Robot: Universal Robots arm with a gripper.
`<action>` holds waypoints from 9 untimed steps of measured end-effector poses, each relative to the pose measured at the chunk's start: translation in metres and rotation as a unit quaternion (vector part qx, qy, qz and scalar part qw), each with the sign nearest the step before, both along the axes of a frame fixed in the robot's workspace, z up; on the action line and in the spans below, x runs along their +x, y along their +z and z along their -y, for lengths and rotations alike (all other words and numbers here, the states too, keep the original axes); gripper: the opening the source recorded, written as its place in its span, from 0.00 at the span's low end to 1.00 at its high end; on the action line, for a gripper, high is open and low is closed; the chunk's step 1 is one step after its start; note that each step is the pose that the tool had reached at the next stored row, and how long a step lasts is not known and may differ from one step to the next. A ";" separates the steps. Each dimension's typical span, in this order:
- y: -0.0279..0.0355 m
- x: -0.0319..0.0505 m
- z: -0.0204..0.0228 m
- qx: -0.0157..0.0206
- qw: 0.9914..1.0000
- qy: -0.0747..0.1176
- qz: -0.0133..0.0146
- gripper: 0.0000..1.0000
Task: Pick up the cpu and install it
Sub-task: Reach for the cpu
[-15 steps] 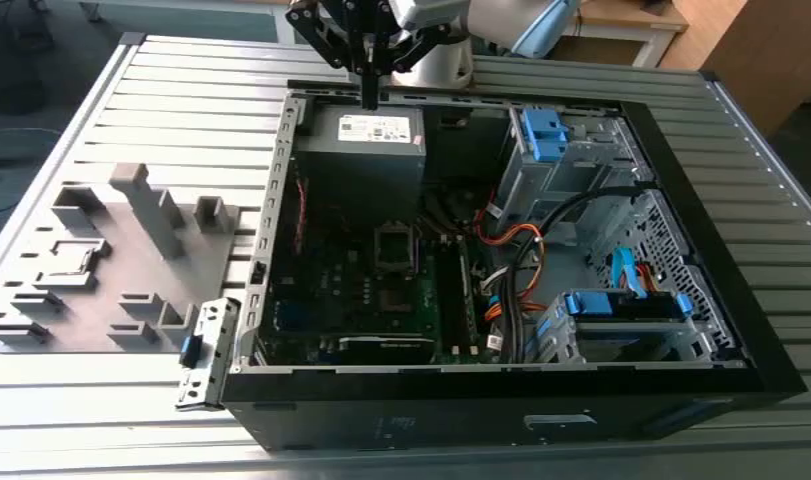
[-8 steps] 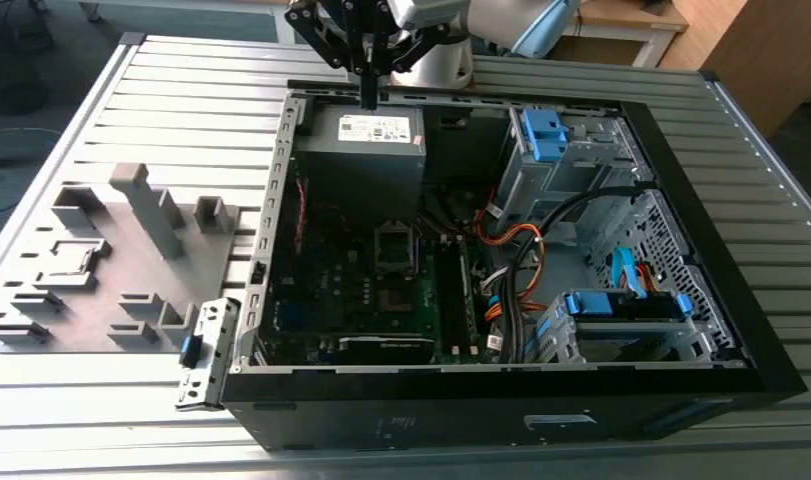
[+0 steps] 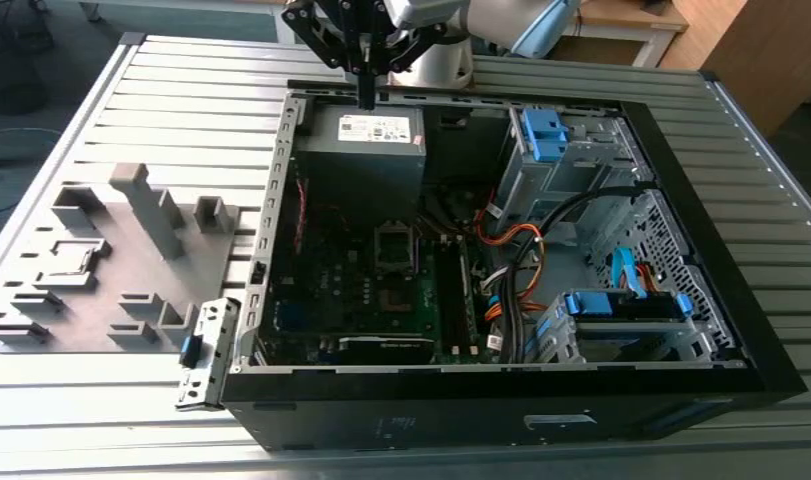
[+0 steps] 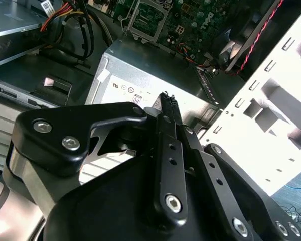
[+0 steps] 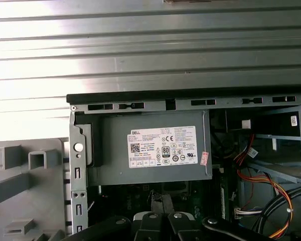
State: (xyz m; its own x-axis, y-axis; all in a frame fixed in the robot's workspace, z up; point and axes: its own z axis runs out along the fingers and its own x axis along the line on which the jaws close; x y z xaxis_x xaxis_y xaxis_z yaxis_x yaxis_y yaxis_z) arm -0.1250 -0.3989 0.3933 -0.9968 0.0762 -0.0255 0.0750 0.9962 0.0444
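Tool (image 3: 366, 102) hangs closed over the grey power supply (image 3: 358, 152) inside the case (image 3: 485, 425).

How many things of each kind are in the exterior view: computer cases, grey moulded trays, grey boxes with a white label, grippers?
computer case: 1
grey moulded tray: 1
grey box with a white label: 1
gripper: 1
Total: 4

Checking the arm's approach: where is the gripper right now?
In the exterior view, the gripper hangs at the far wall of the open computer case, just above the grey box with the white label.
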 end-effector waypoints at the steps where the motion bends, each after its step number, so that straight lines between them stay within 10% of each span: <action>1: 0.0000 -0.0001 0.0000 0.000 1.000 0.000 0.000 0.11; 9: -0.0001 -0.0049 0.0000 0.000 1.000 0.000 0.002 0.11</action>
State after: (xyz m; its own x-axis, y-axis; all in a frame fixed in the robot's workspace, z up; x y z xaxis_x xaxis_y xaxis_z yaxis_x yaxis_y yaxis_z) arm -0.1299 -0.3989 0.3932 -0.9967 0.0762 -0.0289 0.0748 0.9962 0.0447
